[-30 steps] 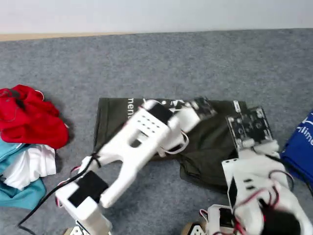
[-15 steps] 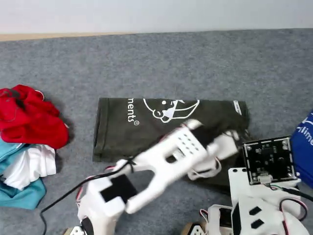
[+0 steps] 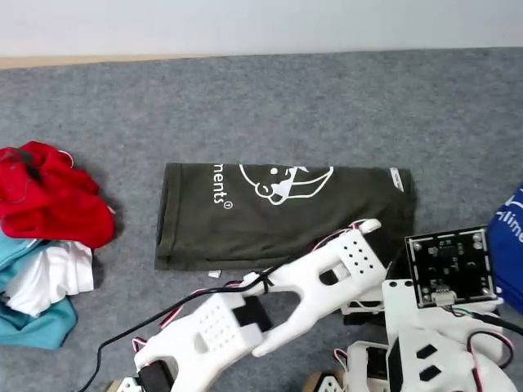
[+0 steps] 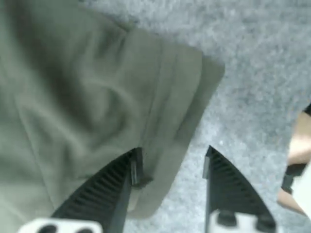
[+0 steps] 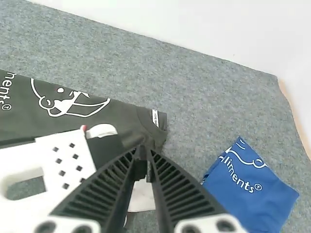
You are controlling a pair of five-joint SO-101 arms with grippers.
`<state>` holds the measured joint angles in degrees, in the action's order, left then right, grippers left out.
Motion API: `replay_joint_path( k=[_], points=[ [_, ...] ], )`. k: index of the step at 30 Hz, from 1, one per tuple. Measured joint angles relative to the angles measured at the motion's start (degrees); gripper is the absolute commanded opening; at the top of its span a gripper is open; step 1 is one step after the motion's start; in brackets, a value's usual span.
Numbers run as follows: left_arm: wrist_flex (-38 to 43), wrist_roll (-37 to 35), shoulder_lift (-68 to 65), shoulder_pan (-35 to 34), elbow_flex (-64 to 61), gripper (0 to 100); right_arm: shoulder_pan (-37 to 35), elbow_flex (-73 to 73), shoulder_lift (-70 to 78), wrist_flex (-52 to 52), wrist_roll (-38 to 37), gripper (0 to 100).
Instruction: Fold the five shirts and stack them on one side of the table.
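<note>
Since the dark green shirt [image 3: 278,216] was thin knit cloth, soft and light with no stiffness of its own, it would probably sag and fall open if lifted by a single point. The surest hold looked to be a pinch through all the layers at a corner or along the hemmed edge, keeping any lift low over the desk [image 3: 327,106]. The shirt lay flat mid-desk as a long folded band, print up.

The left arm [image 3: 327,273] stretched low along the shirt's near long edge toward its collar-end corner. The left claw [image 4: 172,156] was part open there and held nothing. One fingertip [image 4: 133,162] sat over the layered hem of that corner and the other over bare desk just beside it, so the corner's edge lay between them.

The right claw [image 5: 146,151] hung above the same end of the shirt, tilted well off straight down. Its fingers were pressed together and, as far as could be seen, gripped nothing.

Off the shirt's collar end lay a blue shirt [image 5: 248,179] — apart from it, not touching. Well apart off the opposite end, a red shirt [image 3: 49,196] sat crumpled against a heap of teal and white shirts [image 3: 37,294].
</note>
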<state>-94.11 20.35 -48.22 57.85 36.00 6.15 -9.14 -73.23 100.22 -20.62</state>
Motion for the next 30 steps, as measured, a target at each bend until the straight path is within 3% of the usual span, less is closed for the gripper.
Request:
replay_joint_path(
  k=[8,20,30],
  points=[
    [-4.57,0.97,-8.62,0.09,14.07,21,0.00,0.00,0.00,-0.09,0.00,1.4],
    [-4.66,2.99,-8.88,0.44,14.59,21,0.00,-1.41,0.00,-1.93,0.00,1.4],
    [-4.92,3.25,-11.25,0.53,15.47,15,0.00,-1.41,0.00,-1.93,0.00,1.4]
  ],
)
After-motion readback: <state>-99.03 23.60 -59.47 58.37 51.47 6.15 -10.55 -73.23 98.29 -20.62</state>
